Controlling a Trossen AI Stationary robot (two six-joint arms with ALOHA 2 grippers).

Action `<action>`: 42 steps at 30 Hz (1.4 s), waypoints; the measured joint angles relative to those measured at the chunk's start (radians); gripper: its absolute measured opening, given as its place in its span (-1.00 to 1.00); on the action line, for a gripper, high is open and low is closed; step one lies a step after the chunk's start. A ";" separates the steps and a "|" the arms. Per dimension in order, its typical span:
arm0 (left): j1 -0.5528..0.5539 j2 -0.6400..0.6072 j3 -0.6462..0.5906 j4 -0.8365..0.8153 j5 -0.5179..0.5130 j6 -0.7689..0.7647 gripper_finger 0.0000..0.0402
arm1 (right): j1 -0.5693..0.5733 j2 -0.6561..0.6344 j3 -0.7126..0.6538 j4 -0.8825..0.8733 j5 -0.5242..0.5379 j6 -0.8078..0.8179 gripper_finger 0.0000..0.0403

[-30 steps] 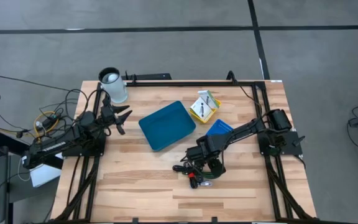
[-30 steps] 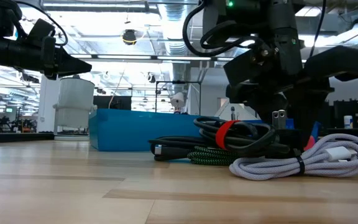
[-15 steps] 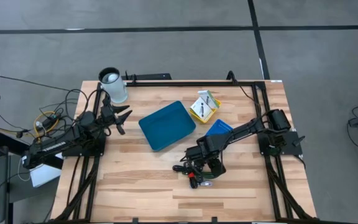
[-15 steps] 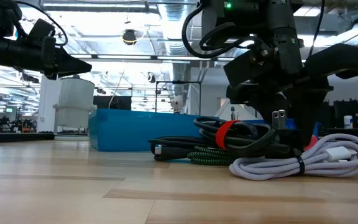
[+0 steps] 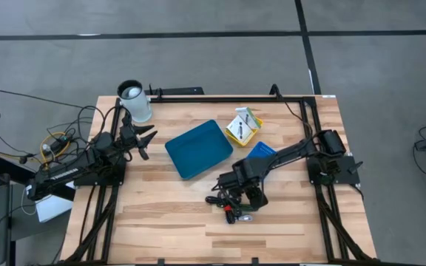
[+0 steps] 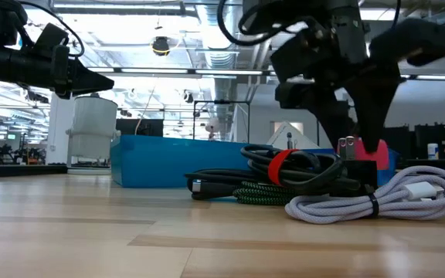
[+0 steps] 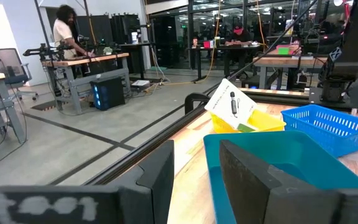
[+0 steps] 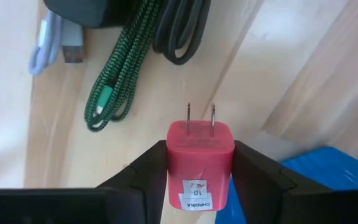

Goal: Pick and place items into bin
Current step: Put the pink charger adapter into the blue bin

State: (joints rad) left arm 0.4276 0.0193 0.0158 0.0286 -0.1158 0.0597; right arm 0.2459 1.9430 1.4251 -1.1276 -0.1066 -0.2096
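- Now lifted: my right gripper (image 8: 199,167) is clamped on a pink-red charger plug (image 8: 200,163), its two prongs pointing away from my wrist, and in the low view the plug (image 6: 364,151) hangs above the cable pile, where a moment ago my arm sat lower over it.
- Beneath it, toward the lower middle of the high view, the cable pile (image 5: 231,207) lies on the worktop (image 5: 161,222): a green braided cable (image 8: 112,84), a black coil with a red strap (image 6: 284,166) and a white bundled cable (image 6: 377,199), none of them held.
- Left of centre in the high view sits the teal bin (image 5: 198,148), with nothing visible inside it; a small blue basket (image 5: 260,153) lies just beside my arm.
- Farther up, right of the bin, the white packet (image 5: 240,125) rests on a yellow item, well apart from my grip.
- My left gripper (image 5: 143,139) waits at the left of the frame with its jaws parted and nothing between them, near a white cylinder (image 5: 135,102).
- With the plug clear of the pile, I judge the pick complete; carrying it across to the bin comes next, and the cables remain to be collected.
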 joint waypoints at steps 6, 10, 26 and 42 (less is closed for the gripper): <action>0.000 0.000 0.000 0.000 0.000 0.000 -0.41 | -0.015 0.000 0.085 -0.114 0.008 0.018 -0.29; 0.000 0.000 0.000 0.000 0.000 0.000 -0.41 | -0.035 -0.001 0.140 -0.222 0.088 0.018 -0.27; 0.000 0.000 0.000 0.000 0.000 0.000 -0.41 | -0.245 -0.002 0.173 -0.395 0.248 0.018 -0.17; 0.000 0.000 0.000 0.000 0.000 0.000 -0.41 | -0.320 -0.002 0.173 -0.435 0.235 0.018 -0.15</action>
State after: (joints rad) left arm 0.4277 0.0193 0.0156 0.0284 -0.1154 0.0596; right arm -0.0742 1.9408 1.5978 -1.5628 0.1287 -0.1913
